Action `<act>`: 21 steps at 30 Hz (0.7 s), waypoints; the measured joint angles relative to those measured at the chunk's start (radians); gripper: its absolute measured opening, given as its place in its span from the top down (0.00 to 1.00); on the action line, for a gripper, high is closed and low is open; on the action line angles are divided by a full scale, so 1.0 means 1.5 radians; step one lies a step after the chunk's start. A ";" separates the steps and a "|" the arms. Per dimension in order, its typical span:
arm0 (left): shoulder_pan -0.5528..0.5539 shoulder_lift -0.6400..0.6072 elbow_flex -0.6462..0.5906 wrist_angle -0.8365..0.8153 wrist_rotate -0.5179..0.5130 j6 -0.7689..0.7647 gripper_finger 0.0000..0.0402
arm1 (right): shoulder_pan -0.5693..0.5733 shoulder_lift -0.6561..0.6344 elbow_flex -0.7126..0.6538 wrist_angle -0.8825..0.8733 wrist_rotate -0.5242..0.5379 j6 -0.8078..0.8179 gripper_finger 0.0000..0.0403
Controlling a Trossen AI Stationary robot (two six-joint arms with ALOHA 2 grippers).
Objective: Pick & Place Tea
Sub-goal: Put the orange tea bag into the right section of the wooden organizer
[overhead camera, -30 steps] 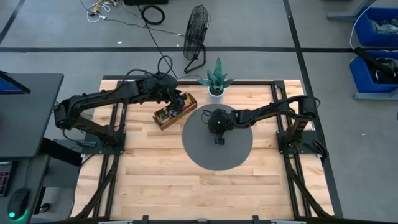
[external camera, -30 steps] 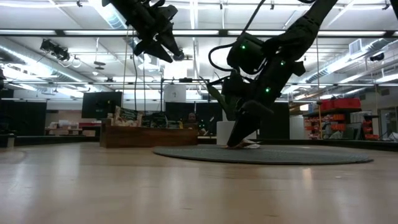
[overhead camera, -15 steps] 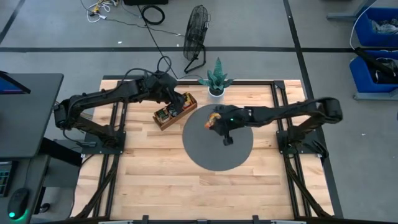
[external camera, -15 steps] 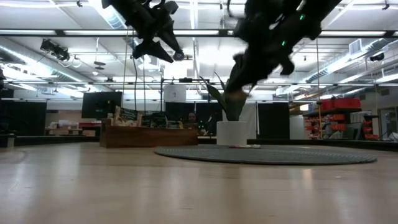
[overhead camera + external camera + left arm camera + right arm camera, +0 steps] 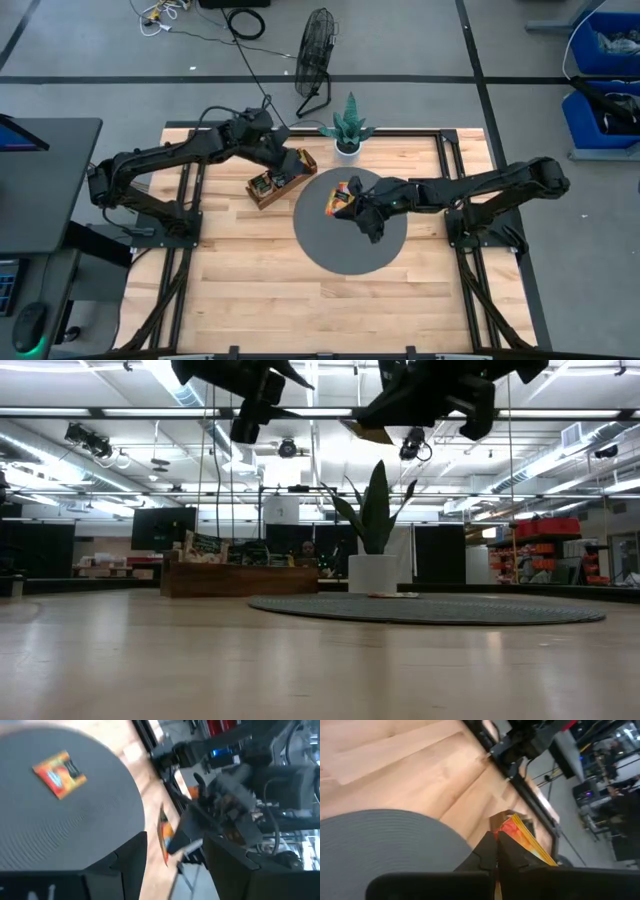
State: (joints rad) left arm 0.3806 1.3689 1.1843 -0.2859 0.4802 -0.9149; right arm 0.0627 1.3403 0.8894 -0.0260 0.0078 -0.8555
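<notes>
An orange-yellow tea sachet (image 5: 342, 196) sits in my shut right gripper (image 5: 352, 199), high over the round grey mat (image 5: 345, 245). It shows edge-on in the left wrist view as the sachet (image 5: 163, 837). A second orange sachet (image 5: 59, 773) lies flat on the mat. The long wooden tray (image 5: 270, 182), with sachets in it, rests on the table at the mat's far left. My left gripper (image 5: 287, 160) hovers open above the tray. My right gripper pinches the orange-yellow sachet by one edge (image 5: 511, 834) between its two fingertips (image 5: 490, 851). The fingers lie about level and point toward the table's left. The sachet is lifted clear of the mat and sticks out beyond the fingertips.
A potted plant (image 5: 348, 130) in a white pot stands at the table's far edge, just behind the mat. A fan (image 5: 316, 55) stands on the floor beyond. Bare wood spans the near half of the table (image 5: 300, 300).
My right gripper has risen from the mat with the sachet and swung from pointing down to about level. The sachet has gone from the mat to well above it. My left gripper has risen a little above the tray.
</notes>
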 joint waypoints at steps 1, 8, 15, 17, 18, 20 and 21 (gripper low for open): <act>-0.005 0.002 0.000 0.000 0.004 -0.011 0.50 | 0.000 0.000 0.000 0.006 0.001 -0.002 1.00; -0.054 0.052 0.000 0.032 0.004 -0.084 0.50 | 0.000 0.000 0.000 0.050 0.031 -0.029 1.00; -0.082 0.108 0.000 0.119 0.004 -0.130 0.50 | 0.000 0.000 0.000 0.050 0.031 -0.029 1.00; -0.085 0.117 0.000 0.129 0.003 -0.137 0.50 | 0.000 0.000 0.000 0.051 0.031 -0.029 1.00; -0.086 0.120 0.000 0.136 0.002 -0.139 0.50 | 0.000 0.000 0.000 0.051 0.032 -0.029 1.00; -0.092 0.126 0.000 0.148 0.002 -0.139 0.50 | 0.000 0.000 0.000 0.053 0.032 -0.029 1.00; -0.093 0.129 0.000 0.154 0.002 -0.139 0.50 | 0.000 0.000 0.000 0.053 0.032 -0.029 1.00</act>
State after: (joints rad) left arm 0.2407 1.5621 1.1839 -0.0551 0.4835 -1.1229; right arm 0.0631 1.3403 0.8898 0.0534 0.0557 -0.8997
